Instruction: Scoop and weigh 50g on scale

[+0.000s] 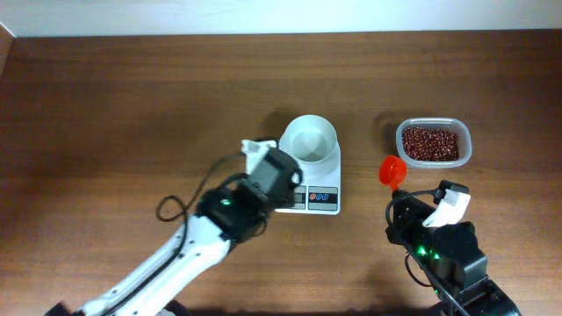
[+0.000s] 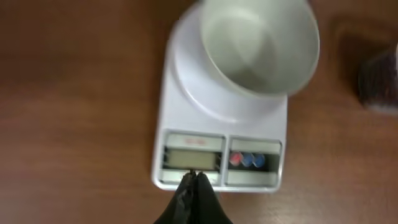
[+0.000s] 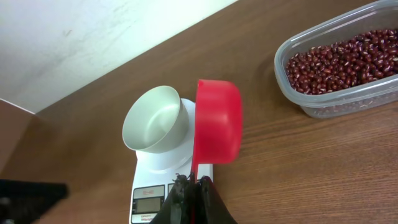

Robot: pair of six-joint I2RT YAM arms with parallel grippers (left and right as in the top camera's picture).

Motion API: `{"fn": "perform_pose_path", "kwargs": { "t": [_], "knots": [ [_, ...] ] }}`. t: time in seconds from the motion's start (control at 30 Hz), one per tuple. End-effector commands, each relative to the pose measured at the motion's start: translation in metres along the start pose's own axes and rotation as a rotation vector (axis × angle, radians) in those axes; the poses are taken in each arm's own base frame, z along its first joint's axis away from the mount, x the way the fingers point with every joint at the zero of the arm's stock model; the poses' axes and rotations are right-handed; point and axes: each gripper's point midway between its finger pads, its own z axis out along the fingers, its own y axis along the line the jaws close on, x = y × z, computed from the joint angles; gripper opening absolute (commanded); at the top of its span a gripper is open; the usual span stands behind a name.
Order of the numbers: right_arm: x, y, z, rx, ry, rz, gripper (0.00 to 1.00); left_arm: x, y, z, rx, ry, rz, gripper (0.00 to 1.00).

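Overhead, we see the scale point(image 1: 327, 180) near the middle of the wooden worktop point(image 1: 132, 105), its round white bowl point(image 1: 309, 139) at the 12 o'clock end. Its grey display point(image 2: 191, 159) and red and blue buttons point(image 2: 247, 160) sit at the 6 o'clock end. A small red marking sits above the display, but it is too blurred for us to read, and we make out no digits on the screen. The left arm point(image 1: 176, 259) reaches in from 7 o'clock. The left end effector point(image 2: 194, 180) has its fingers pressed together, with the tips at the 6 o'clock edge of the display. We cannot tell whether they touch it. The right arm point(image 1: 448, 254) comes up from 5 o'clock, and the right end effector point(image 3: 189, 182) is pinching the handle of a red scoop point(image 1: 392, 169). The scoop's cup is turned on edge, just beside the scale at its 3 o'clock side. The beans point(image 1: 430, 143) lie heaped in a clear tub point(image 1: 465, 145) farther out at 3 o'clock, apart from the scale. A loop of black cable point(image 1: 171, 208) hangs off the left arm at 9 o'clock.
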Motion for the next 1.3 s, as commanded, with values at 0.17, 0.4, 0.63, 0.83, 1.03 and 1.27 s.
{"fn": "perform_pose_path", "kwargs": {
  "t": [0.17, 0.4, 0.63, 0.83, 1.03, 1.27],
  "knots": [
    [-0.001, 0.0, 0.001, 0.006, 0.004, -0.001, 0.04, -0.02, 0.018, -0.017, -0.014, -0.048, 0.164, 0.02],
    [0.012, -0.007, 0.017, 0.059, 0.069, -0.017, 0.04, -0.011, 0.005, -0.017, 0.068, -0.001, 0.163, 0.0],
    [0.011, 0.006, 0.019, 0.002, 0.072, 0.025, 0.04, -0.002, -0.003, -0.015, 0.09, 0.046, -0.108, 0.0],
    [0.014, 0.02, 0.011, -0.082, 0.105, 0.139, 0.04, 0.015, -0.021, -0.019, 0.123, 0.075, -0.049, 0.0],
    [0.026, 0.012, 0.007, -0.049, 0.151, 0.131, 0.04, 0.019, -0.026, -0.02, 0.13, 0.078, -0.032, 0.0],
    [0.027, 0.008, 0.007, -0.035, 0.149, 0.064, 0.04, 0.027, -0.024, -0.005, 0.092, 0.122, -0.16, 0.0]
  ]
}}
